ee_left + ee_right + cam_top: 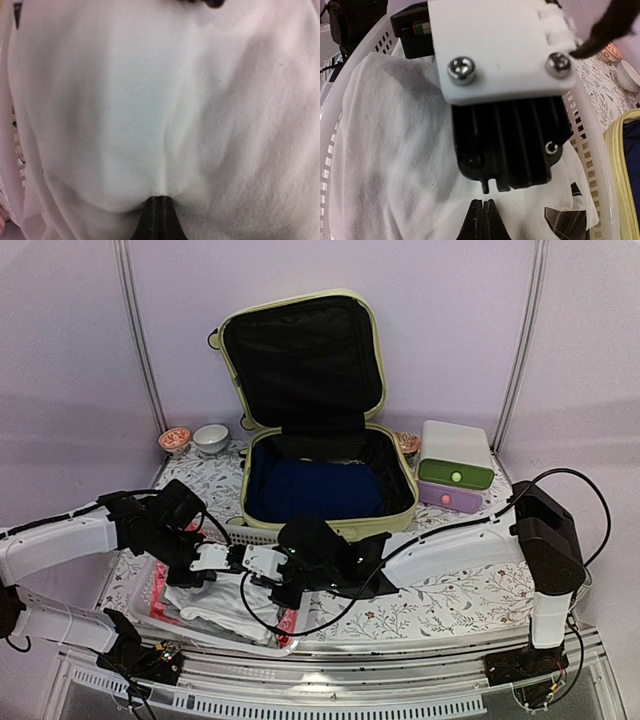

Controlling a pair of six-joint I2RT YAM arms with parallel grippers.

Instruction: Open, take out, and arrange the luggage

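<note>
The luggage (395, 525) lies open at the table's middle, its lid upright and lined in black. A blue garment (315, 490) lies in its lower half. Its yellow rim shows in the right wrist view (620, 165). A white garment (215, 602) lies in the white slatted basket (255, 532) at the front left. My left gripper (205, 578) is down in the basket, its jaws shut on a fold of the white garment (150, 100). My right gripper (484, 204) is shut just above the same garment (395, 150), just to the right of the left gripper's body (510, 145).
Two small bowls (195, 438) stand at the back left, another (408, 443) behind the luggage. A white box with green and purple drawers (455, 465) stands to the right. The basket's rim (582, 145) lies beside the luggage.
</note>
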